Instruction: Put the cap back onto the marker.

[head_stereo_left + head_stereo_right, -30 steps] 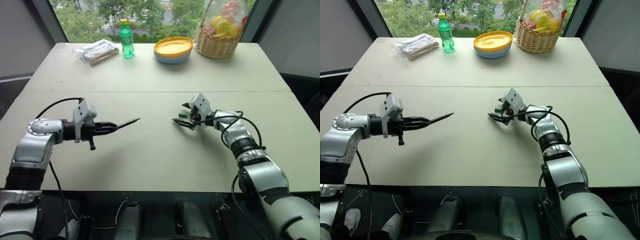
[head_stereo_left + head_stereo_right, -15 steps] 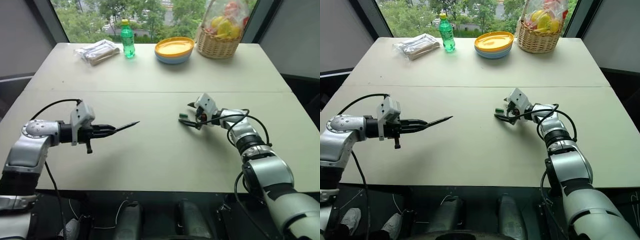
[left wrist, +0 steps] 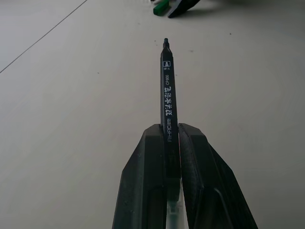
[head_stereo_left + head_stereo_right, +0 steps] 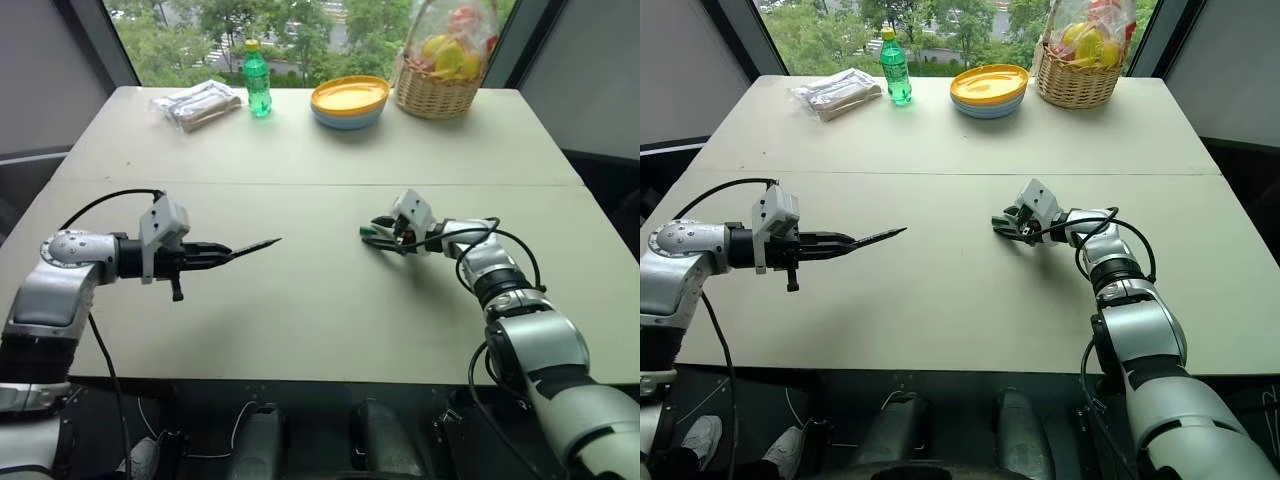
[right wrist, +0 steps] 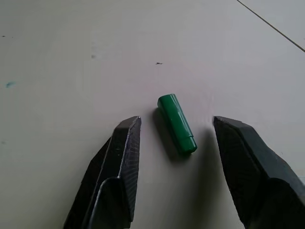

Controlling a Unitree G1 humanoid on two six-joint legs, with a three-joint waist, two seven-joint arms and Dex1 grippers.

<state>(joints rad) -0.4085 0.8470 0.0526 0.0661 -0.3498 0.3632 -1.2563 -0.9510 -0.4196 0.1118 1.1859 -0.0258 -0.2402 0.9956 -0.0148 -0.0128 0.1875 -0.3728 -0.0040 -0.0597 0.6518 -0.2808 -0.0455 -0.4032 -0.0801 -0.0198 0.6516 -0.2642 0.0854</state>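
The marker point(image 3: 167, 90), a thin dark pen with its pointed tip bare, sticks out level over the table from my left gripper point(image 4: 222, 252), which is shut on its rear end. The cap point(image 5: 177, 123), a small green cylinder, lies on its side on the table right of centre. My right gripper point(image 5: 176, 120) sits low at the table with one finger on either side of the cap. It is open, and a gap shows between each finger and the cap. The marker's tip point(image 4: 276, 240) points toward the cap point(image 4: 368, 231) from a hand's length away.
Along the far edge of the table point(image 4: 300, 300) stand a green bottle point(image 4: 257, 77), a clear plastic bag point(image 4: 195, 103), a stack of yellow plates point(image 4: 348, 98) and a wicker basket of fruit point(image 4: 445, 60). A seam point(image 4: 300, 184) crosses the tabletop.
My right gripper's fingers have drawn closer together around the cap. The left gripper holds the marker about where it was.
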